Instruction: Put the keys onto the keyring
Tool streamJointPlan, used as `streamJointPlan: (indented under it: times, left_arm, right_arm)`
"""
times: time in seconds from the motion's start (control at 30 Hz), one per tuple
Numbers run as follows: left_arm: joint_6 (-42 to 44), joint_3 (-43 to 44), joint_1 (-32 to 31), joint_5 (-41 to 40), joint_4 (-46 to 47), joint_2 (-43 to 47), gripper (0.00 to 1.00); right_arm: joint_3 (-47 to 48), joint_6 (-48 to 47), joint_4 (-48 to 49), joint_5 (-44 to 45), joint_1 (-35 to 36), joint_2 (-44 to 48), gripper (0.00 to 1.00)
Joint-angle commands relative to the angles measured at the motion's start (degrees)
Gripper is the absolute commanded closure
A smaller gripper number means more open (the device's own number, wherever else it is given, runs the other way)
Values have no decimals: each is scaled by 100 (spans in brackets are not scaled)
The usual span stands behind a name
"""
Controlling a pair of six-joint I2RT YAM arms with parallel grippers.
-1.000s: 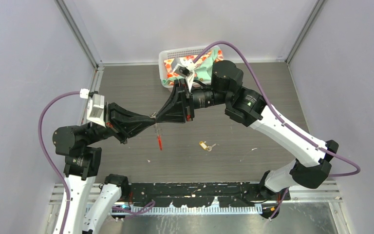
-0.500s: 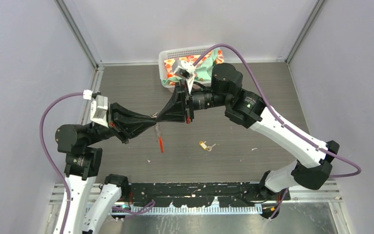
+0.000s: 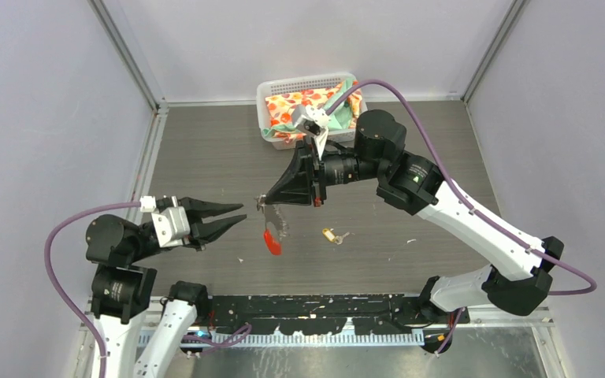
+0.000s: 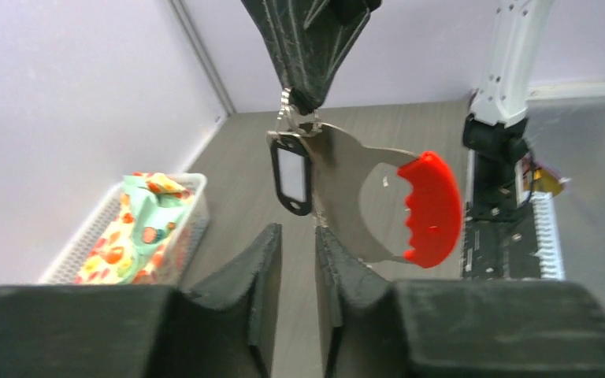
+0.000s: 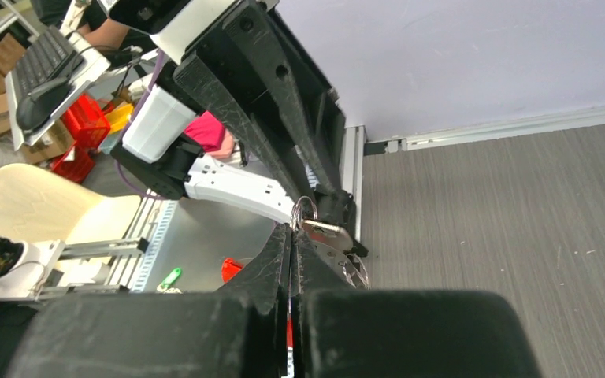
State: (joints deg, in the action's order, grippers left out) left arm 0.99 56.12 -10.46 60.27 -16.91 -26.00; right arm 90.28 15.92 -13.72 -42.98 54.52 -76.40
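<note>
My right claw (image 3: 262, 202) is clenched on the top of the keyring (image 4: 339, 189), which dangles mid-frame above the table (image 3: 205, 157) (my left claw (image 3: 244, 213), lower left, stands slightly parted and empty), while the brass key (image 3: 330, 235) lies to its right.

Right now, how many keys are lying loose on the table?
1: the brass key lies on the table, to the right of the keyring that hangs from the right gripper. Others may be hidden.
</note>
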Motion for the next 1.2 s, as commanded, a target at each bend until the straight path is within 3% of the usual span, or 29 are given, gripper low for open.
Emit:
streamJointPlan:
  times: [0.0, 0.07, 0.13, 0.2, 0.3, 0.6, 0.97, 1.17]
  left_arm:
    - [809, 309, -9, -169, 15, -224, 72]
    - [746, 459, -9, 33, 64, -412, 67]
    - [728, 560, -9, 360, 80, -574, 55]
    - [722, 592, -9, 566, 95, -644, 52]
    - [729, 600, -9, 893, 136, -677, 53]
    - [657, 684, -13, 1814, 149, -857, 70]
    - [665, 654, -9, 1866, 214, -916, 76]
    - [652, 618, -9, 1610, 278, -909, 73]
  right_arm:
    - [280, -56, -112, -408, -22, 11, 99]
    - [340, -72, -237, -548, -25, -42, 99]
    - [381, -74, -332, -707, -24, -89, 99]
    - [406, -72, -401, -784, -24, -132, 99]
    - [481, -76, -539, -874, -26, -209, 99]
    - [724, -93, -812, -983, -21, -412, 99]
    - [974, -88, -994, -1117, -23, -648, 99]
    - [1044, -101, -1058, -1218, -22, -701, 99]
